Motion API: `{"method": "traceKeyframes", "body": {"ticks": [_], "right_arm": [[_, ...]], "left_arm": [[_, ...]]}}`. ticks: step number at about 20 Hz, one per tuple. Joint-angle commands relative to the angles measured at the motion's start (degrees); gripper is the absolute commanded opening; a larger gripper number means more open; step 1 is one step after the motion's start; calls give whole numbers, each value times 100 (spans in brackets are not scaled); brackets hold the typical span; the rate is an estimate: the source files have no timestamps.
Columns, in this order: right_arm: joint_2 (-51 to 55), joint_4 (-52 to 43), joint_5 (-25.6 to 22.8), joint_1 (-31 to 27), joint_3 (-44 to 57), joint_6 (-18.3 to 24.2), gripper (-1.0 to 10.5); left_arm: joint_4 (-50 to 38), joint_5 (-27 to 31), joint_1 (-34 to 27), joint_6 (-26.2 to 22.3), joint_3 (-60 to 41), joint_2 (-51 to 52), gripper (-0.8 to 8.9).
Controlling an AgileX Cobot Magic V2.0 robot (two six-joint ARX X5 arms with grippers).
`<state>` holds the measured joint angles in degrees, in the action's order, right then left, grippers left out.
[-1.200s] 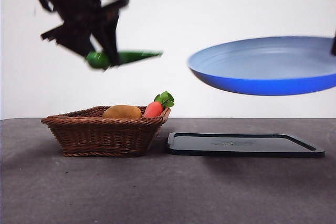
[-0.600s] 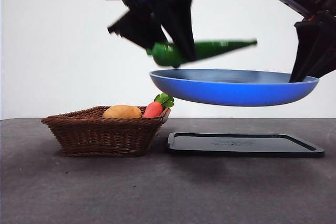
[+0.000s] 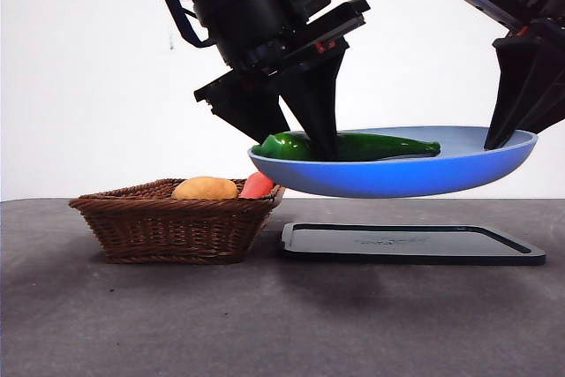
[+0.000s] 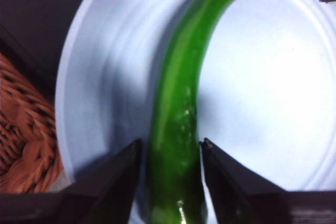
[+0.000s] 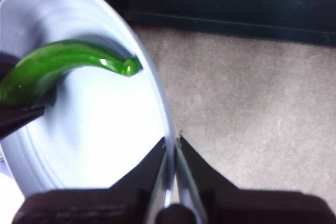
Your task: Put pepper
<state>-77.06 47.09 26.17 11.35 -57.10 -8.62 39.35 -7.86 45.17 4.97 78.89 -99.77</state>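
Left wrist view shows the pepper [image 4: 176, 114] lying along the inside of the blue plate [image 4: 105, 40], its thick end between the two jaws of the left gripper [image 4: 170, 153], which are opening at both its sides, letting go of it. In the front view the pepper [image 3: 353, 147] sits low in the plate [image 3: 397, 176], apparently resting on its surface, with the pointed tip aimed toward the far rim.

The plate itself is off the table, held in the air above a dark flat tray [image 3: 410, 243]. The right gripper [image 5: 171, 142] pinches the plate's rim [image 5: 157, 98] between closed jaws, and in the front view it [image 3: 501, 134] comes down onto that rim from the upper side.

Beside the tray stands a wicker basket [image 3: 168, 222] with a potato [image 3: 205, 188] and a carrot [image 3: 257, 185] in it.

As a judgement, the carry is done and the pepper is about where it belongs. What seems left is for the left gripper to finish letting go and lift clear, without dragging the pepper off or tipping the plate.
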Motion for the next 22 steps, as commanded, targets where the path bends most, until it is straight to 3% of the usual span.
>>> {"method": "traceKeyframes", "body": {"ticks": [1, 15, 22], "right_arm": [[-59, -9, 87, 35, -133, -55, 3], [-59, -24, 48, 2, -133, -79, 3], [-509, -796, 50, -640, -162, -365, 3]], "left_arm": [[-28, 9, 61, -50, 103, -122, 234], [170, -151, 61, -52, 109, 1458, 236], [284, -144, 61, -52, 109, 3163, 236]]}}
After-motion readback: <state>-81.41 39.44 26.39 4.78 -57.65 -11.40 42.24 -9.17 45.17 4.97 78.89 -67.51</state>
